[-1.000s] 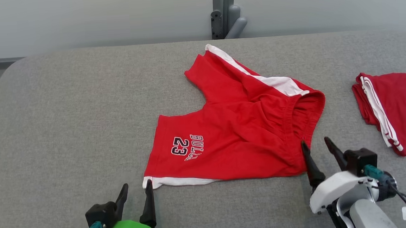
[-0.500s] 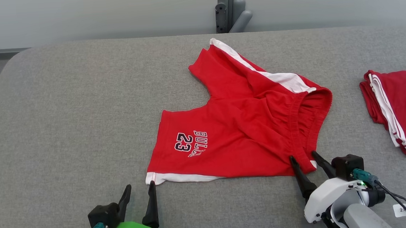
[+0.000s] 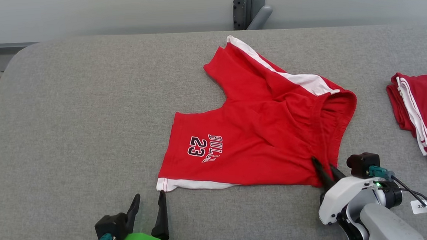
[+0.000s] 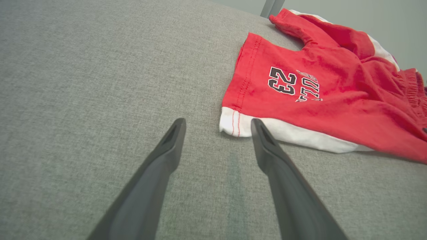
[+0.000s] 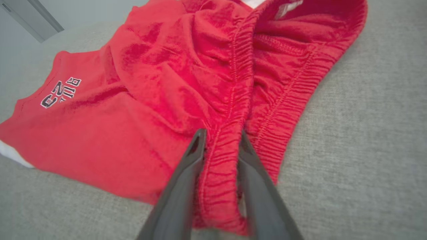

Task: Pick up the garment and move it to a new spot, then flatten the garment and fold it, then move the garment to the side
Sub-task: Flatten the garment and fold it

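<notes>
— Where is the garment?
— The red jersey shorts with white side stripes and a "23" print lie spread on the grey woven tabletop. The right gripper stands narrow, with a ridge of the elastic waistband pinched between its fingers. The left gripper gapes wide, and the white hem corner lies just beyond its fingertips.
— And the surroundings?
— A pale wall and a grey metal post stand behind. A folded red garment is cut off at the frame edge.

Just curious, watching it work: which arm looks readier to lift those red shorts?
Right. The right gripper pinches the elastic waistband of the shorts between its fingers. The left gripper stands open beside the white hem, gripping nothing.
</notes>
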You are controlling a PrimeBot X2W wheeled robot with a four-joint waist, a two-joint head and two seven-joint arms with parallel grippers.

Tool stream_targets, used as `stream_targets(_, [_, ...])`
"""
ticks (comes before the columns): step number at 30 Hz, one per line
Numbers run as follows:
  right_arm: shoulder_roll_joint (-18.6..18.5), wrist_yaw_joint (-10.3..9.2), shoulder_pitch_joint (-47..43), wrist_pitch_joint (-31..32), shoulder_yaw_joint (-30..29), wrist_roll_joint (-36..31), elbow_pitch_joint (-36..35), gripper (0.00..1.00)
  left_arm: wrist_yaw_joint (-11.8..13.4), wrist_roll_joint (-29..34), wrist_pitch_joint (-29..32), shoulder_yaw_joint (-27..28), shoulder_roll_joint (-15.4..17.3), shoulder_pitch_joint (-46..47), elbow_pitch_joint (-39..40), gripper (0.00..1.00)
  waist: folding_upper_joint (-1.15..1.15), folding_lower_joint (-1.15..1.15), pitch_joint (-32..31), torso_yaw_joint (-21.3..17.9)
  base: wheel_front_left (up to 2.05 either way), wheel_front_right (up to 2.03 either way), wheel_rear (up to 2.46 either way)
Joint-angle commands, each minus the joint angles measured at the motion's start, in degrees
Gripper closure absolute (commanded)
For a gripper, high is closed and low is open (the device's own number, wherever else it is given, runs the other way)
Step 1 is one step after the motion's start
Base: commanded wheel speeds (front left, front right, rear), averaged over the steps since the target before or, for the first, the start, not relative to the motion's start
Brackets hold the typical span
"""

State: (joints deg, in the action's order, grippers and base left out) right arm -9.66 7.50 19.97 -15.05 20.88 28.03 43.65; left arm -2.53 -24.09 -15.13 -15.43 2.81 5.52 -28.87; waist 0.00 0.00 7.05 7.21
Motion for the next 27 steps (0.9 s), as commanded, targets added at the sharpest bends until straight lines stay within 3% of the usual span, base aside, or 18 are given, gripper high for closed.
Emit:
stream_targets(1, [-0.5, -0.03, 1.2, -0.1, 0.9, 0.9, 0.8, 1.00, 0.0, 0.2, 0.0, -0.3, 0.2, 1.1, -0.1, 0.00, 0.00, 0.00, 0.2, 0.2, 0.00, 0.00, 0.00])
stream_targets(6, [-1.7, -0.03, 3.3, -0.1, 0.5, 2.7, 0.8, 1.00, 0.0, -0.2, 0.0, -0.4, 0.2, 1.3, 0.1, 0.00, 0.00, 0.00, 0.8, 0.9, 0.00, 0.00, 0.00])
stream_targets(14, [-2.4, -0.03, 6.4, -0.1, -5.1, 2.9, -0.7, 1.00, -0.3, -0.4, 0.0, -0.8, 0.2, 1.9, 0.4, 0.00, 0.00, 0.00, 2.3, 2.6, 0.00, 0.00, 0.00])
stream_targets(24, [-2.2, -0.03, 12.5, -0.1, -12.4, -4.6, 8.7, 1.00, -0.4, -0.7, 0.0, -3.1, 0.2, 3.9, 0.1, 0.00, 0.00, 0.00, 5.0, 6.2, 0.00, 0.00, 0.00])
stream_targets(25, [-2.2, -0.03, 12.9, -0.1, -13.0, -5.8, 9.9, 0.85, -0.3, -0.7, 0.0, -3.2, 0.2, 3.9, 0.1, 0.00, 0.00, 0.00, 5.0, 6.5, 0.00, 0.00, 0.00])
stream_targets(26, [-2.3, -0.03, 13.4, -0.1, -14.0, -7.2, 10.6, 0.53, -0.1, -0.7, 0.0, -3.3, 0.2, 3.8, 0.1, 0.00, 0.00, 0.00, 4.9, 6.6, 0.00, 0.00, 0.00])
stream_targets(27, [-2.6, -0.03, 13.6, -0.2, -15.0, -9.1, 11.1, 0.07, 0.0, -0.6, 0.0, -3.2, 0.2, 3.8, 0.1, 0.00, 0.00, 0.00, 4.7, 6.6, 0.00, 0.00, 0.00])
